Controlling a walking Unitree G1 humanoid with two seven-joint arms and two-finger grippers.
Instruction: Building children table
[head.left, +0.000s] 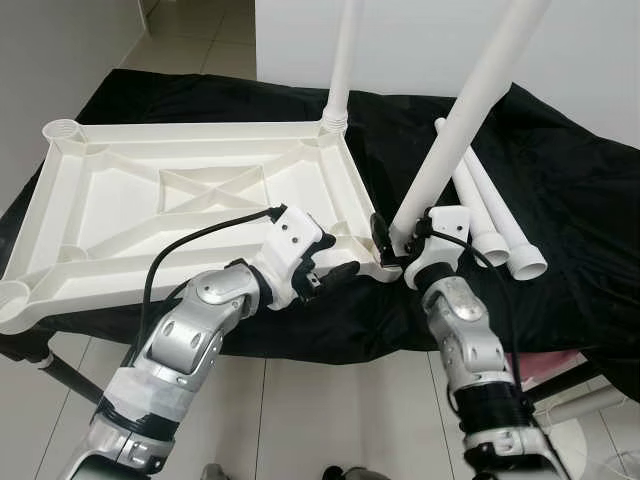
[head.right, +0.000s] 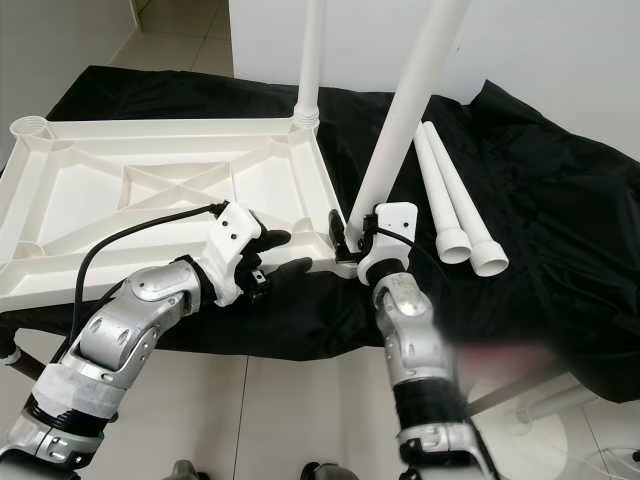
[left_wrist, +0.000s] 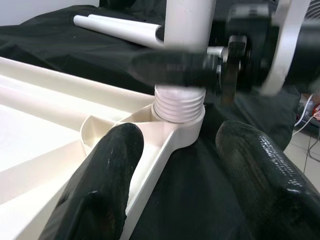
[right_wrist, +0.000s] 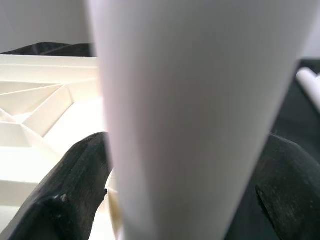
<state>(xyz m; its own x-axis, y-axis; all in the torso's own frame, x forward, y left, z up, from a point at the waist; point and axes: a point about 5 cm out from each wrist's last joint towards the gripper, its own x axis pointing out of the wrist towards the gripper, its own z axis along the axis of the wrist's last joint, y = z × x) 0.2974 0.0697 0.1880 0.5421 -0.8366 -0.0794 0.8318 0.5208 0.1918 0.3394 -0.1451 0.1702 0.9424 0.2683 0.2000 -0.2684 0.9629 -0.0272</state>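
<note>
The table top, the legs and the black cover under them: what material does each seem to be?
The table top looks like moulded plastic, off-white and matt: ribs cross its underside and its corners have sockets. The leg in the right hand looks like smooth white plastic, with a moulded thread at its base. The two loose legs look the same. The black cover seems cloth, since it folds and wrinkles.

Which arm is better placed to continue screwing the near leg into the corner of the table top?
The right. Its end effector is already closed around the leg just above the threaded corner socket. The left end effector is open beside the table top, holding nothing.
</note>
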